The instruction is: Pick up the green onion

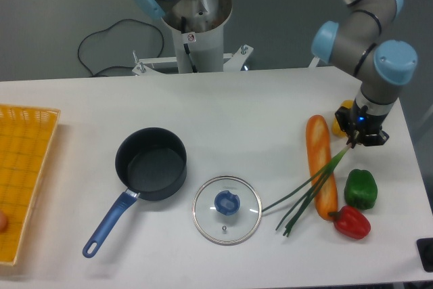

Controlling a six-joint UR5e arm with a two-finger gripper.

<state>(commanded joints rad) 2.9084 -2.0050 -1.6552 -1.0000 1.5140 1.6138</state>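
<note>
The tool [357, 139] sits at the right of the counter [237, 99], closed on the pale end of the green onion [308, 189], whose dark stalks slope down and left across the baguette [322, 166], fanning out near the glass lid [226, 209]. The grasp looks made and the lift appears under way, but the stalk tips seem low, perhaps on the surface. What remains, I judge, is raising the bunch clear of the baguette and green pepper [359, 188].
</note>
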